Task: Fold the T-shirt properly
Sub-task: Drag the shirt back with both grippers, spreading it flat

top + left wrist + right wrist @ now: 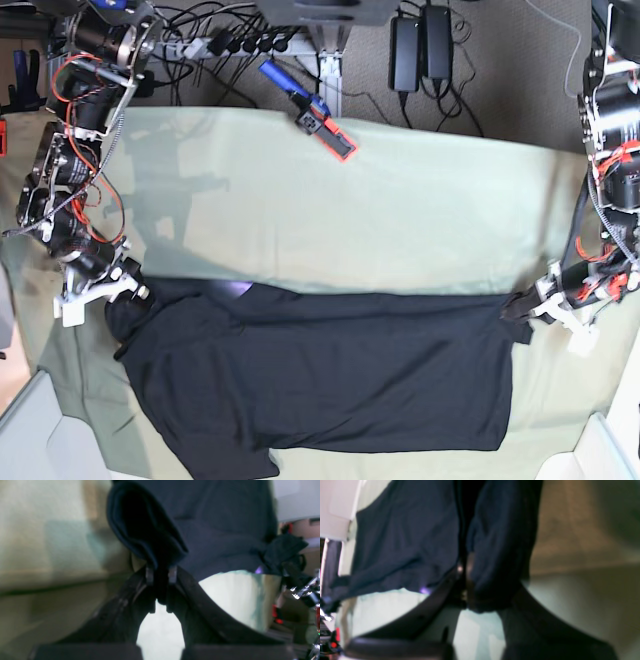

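Note:
The black T-shirt (320, 380) lies stretched sideways across the front of the table, lifted a little along its far edge. My left gripper (522, 305) is shut on the shirt's far right corner. In the left wrist view the fingers (149, 576) pinch a fold of the black cloth (220, 530). My right gripper (125, 298) is shut on the far left corner. In the right wrist view the gripper (463, 577) clamps a bunched fold of the shirt (405, 542). The label and the orange print are hidden.
A pale green cloth (400, 220) covers the table under the shirt. A blue and red tool (320, 118) lies at its far edge, with cables and power bricks (420, 45) behind. White bin corners stand at the front left (25, 430) and front right (600, 450).

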